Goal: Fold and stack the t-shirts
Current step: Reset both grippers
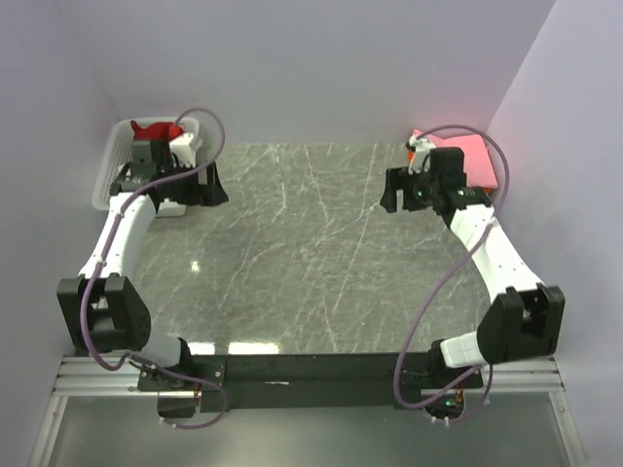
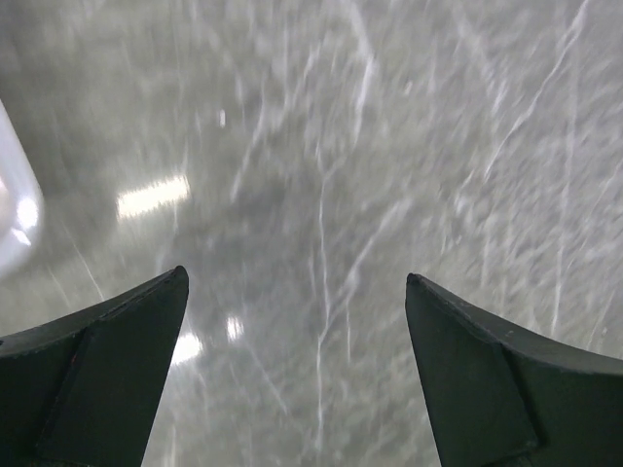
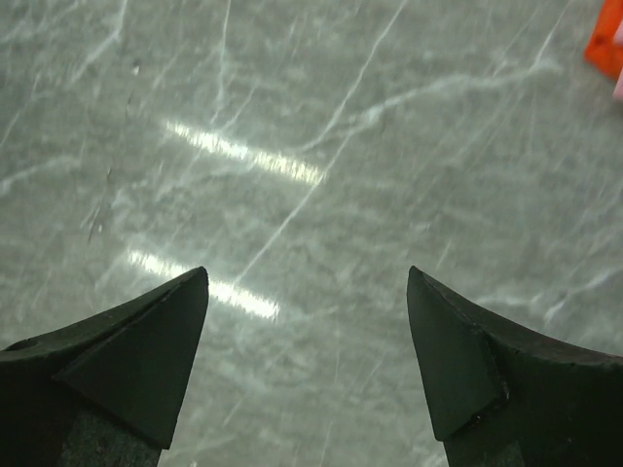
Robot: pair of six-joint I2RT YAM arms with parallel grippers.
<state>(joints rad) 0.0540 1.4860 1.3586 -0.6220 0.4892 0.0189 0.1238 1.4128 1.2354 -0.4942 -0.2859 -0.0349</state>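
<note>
A dark red t-shirt lies bunched in the white lattice basket at the far left. A folded light pink t-shirt lies at the far right corner on an orange one, whose edge shows in the right wrist view. My left gripper is open and empty over bare table beside the basket; its fingers stand wide apart. My right gripper is open and empty over bare table, just left of the pink stack; its fingers stand wide apart. No white t-shirt shows.
The grey marble table is walled by white panels at the back and both sides. The basket's white rim shows at the left edge of the left wrist view. Purple cables loop over both arms.
</note>
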